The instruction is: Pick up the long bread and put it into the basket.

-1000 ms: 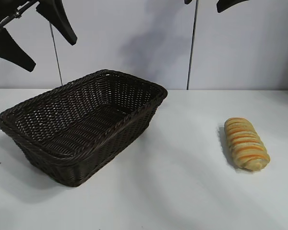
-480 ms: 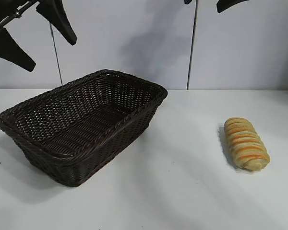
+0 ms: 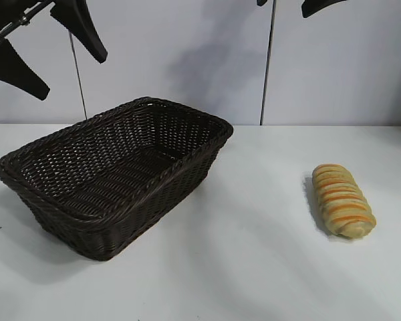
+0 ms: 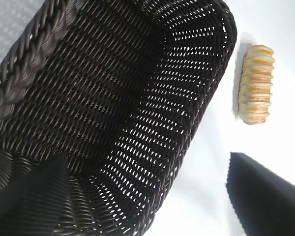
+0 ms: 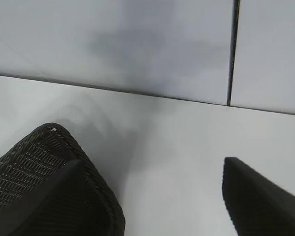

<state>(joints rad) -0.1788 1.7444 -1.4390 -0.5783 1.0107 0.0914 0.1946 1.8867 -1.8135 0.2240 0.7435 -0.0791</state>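
The long bread (image 3: pixel 343 200), golden-tan with orange-brown stripes, lies on the white table at the right, well apart from the basket (image 3: pixel 113 170), which stands at the left and is empty. My left gripper (image 3: pixel 72 79) hangs open and empty high above the basket's left end. In the left wrist view (image 4: pixel 147 196) it looks down on the basket (image 4: pixel 113 88) and the bread (image 4: pixel 255 83). My right gripper (image 3: pixel 284 8) is open and empty at the top edge, high above the table between basket and bread. The right wrist view (image 5: pixel 152 196) shows a basket corner (image 5: pixel 19 167) and no bread.
The white table (image 3: pixel 254 261) runs flat to a pale back wall with two dark vertical seams (image 3: pixel 267 67). Bare tabletop lies between the basket and the bread and in front of both.
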